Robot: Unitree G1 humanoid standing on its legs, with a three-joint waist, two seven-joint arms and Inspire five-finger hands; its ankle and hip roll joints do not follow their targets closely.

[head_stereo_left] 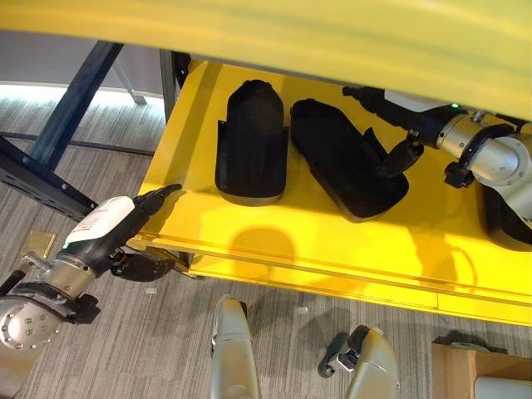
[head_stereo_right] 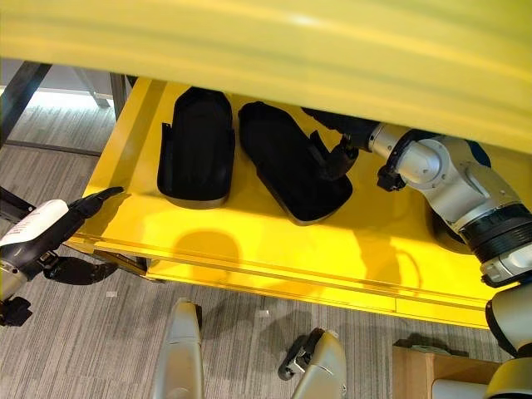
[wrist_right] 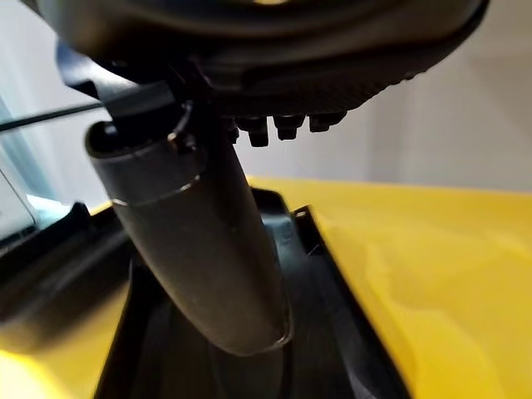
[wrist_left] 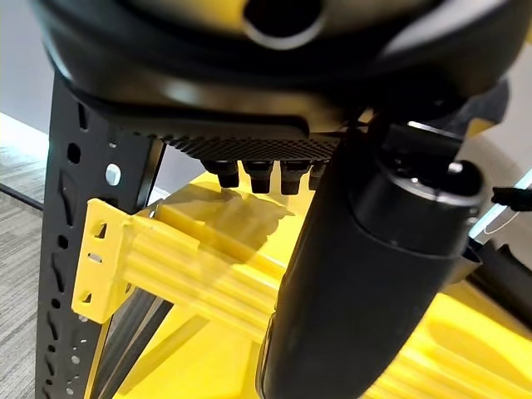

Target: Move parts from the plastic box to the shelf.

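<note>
You see two parts (head_stereo_left: 252,141) (head_stereo_left: 345,162) centre on shelf (head_stereo_left: 274,241); right hand (head_stereo_right: 337,154) reaches over one; left hand (head_stereo_left: 137,212) lower left, fingers straight.

An upper yellow beam (head_stereo_left: 332,41) hides the shelf (head_stereo_left: 274,224) beyond the right hand (head_stereo_left: 391,154); a third black part (head_stereo_left: 503,220) beside its wrist is cut off.
</note>
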